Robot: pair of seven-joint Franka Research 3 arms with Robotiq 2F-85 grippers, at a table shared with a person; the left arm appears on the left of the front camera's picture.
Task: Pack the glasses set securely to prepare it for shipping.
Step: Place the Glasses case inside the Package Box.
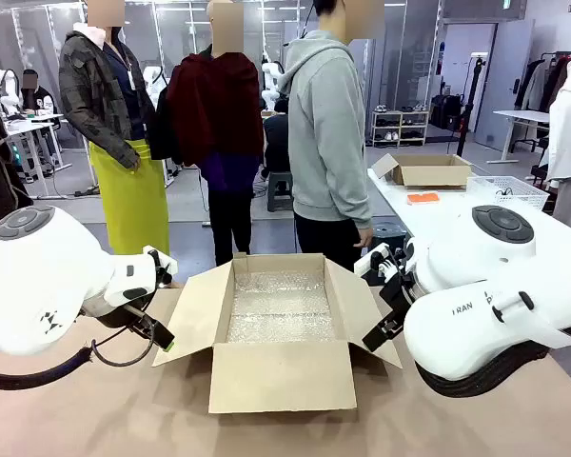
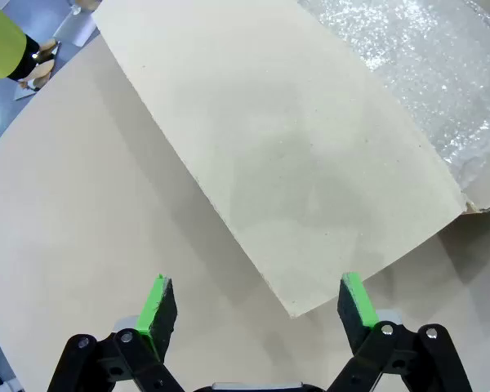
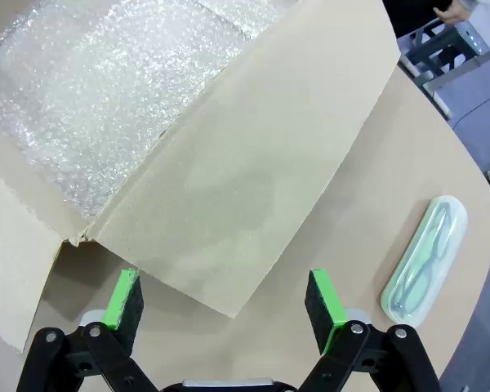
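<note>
With left pincer [image 2: 257,306] and right pincer [image 3: 224,298] both spread empty, the right should grip the mint case [image 3: 425,260] across its width and lay it flat in the box [image 1: 281,381].

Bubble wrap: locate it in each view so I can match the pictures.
Front view: bubble wrap at centre, lining the floor of the open box.
Left wrist view: bubble wrap in the top right corner, beyond a box flap.
Right wrist view: bubble wrap at upper left, inside the box, beside a flap.
Shared landmark: the box's open flaps bordering the bubble wrap.
</note>
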